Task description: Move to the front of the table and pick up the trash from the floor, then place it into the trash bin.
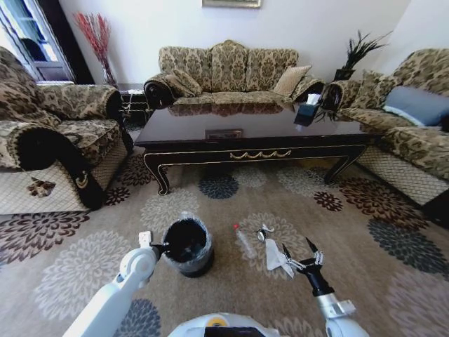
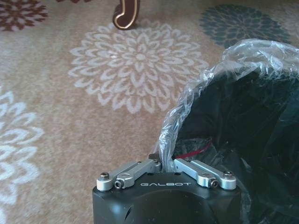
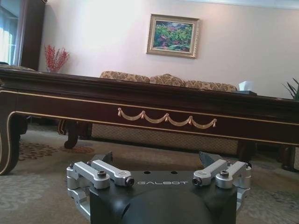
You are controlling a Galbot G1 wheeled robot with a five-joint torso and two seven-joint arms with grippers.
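Observation:
The trash bin [image 1: 186, 244], black with a clear bag liner, stands on the floor [image 1: 351, 225] in front of the table [image 1: 245, 130]. My left gripper [image 1: 163, 248] is shut on the bin's left rim and liner [image 2: 162, 163]. Right of the bin lies the trash: a clear bottle with a red cap [image 1: 243, 240], a shiny wrapper [image 1: 264, 232] and crumpled white paper [image 1: 274, 258]. My right gripper [image 1: 297, 250] hangs low and open just right of the paper. Its wrist view looks level at the table's front edge [image 3: 154, 100], with the fingers spread wide [image 3: 156, 158] and nothing between them.
A patterned armchair [image 1: 49, 140] stands at the left, a sofa [image 1: 228, 70] behind the table and another sofa [image 1: 407, 119] at the right. A tissue box [image 1: 306, 112] sits on the table. A curved table leg [image 2: 125, 11] shows beyond the bin.

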